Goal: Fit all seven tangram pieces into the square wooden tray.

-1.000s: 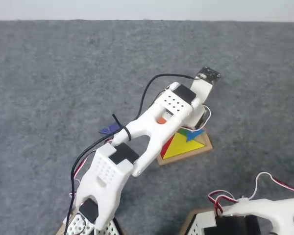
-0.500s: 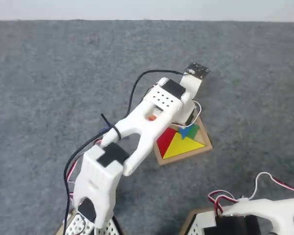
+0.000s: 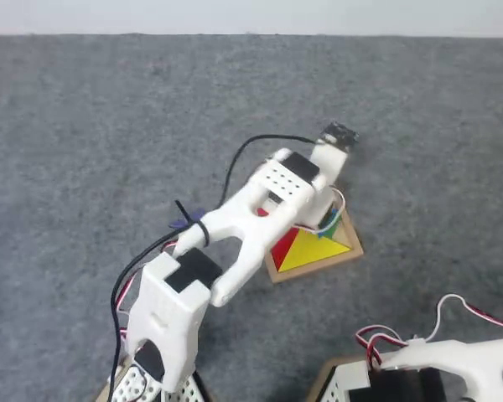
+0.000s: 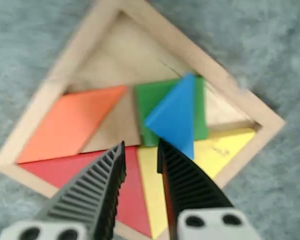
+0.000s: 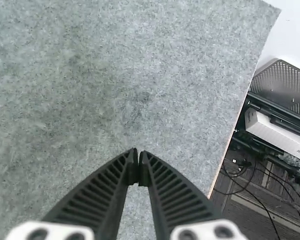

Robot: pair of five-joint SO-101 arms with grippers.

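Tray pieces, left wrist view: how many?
6: orange along the tray rim, green central, brown between them, blue partly over green, yellow and red side by side under the gripper, which may hide more.

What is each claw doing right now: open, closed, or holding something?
Left claw: open, empty, above the tray.
Right claw: closed, empty.

Left arm (image 3: 235,222) hides much of tray (image 3: 317,266) (purple piece (image 3: 183,223) partly).

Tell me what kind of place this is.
Likely a robotics lab bench: a wooden tray sits on a grey felt mat, and equipment boxes with loose cables lie past the mat's edge.
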